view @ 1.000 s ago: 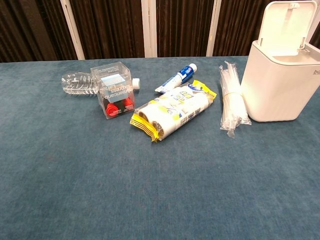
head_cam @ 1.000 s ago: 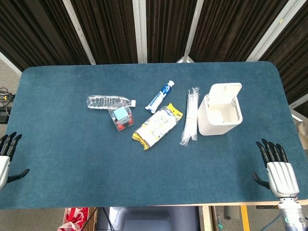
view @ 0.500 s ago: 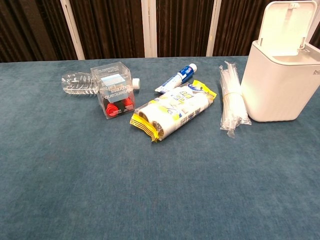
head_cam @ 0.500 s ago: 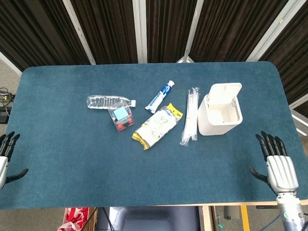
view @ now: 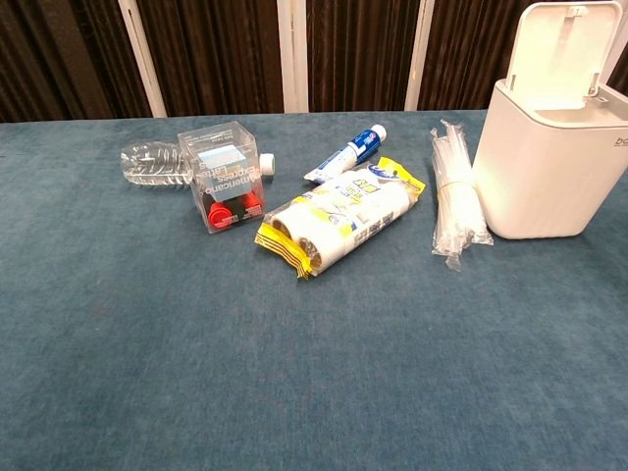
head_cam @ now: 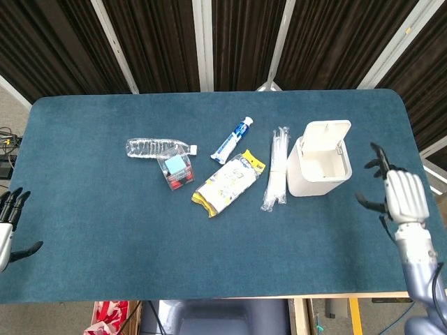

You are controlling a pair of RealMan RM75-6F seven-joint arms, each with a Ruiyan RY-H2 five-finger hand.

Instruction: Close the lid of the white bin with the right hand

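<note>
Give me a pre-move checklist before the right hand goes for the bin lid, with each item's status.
1. Lid open and standing up behind the bin: ok, it is raised and needs closing.
2. Right hand free: ok, fingers apart and holding nothing.
3. Right hand clear of the bin: ok, it hangs to the bin's right, not touching it.
4. Path to the lid: ok, nothing lies between hand and bin; the straws are on the bin's far side.
5. Bin opening unobstructed: ok in the head view, nothing pokes above the rim.
6. Left hand out of the way: ok, at the table's far left edge.
</note>
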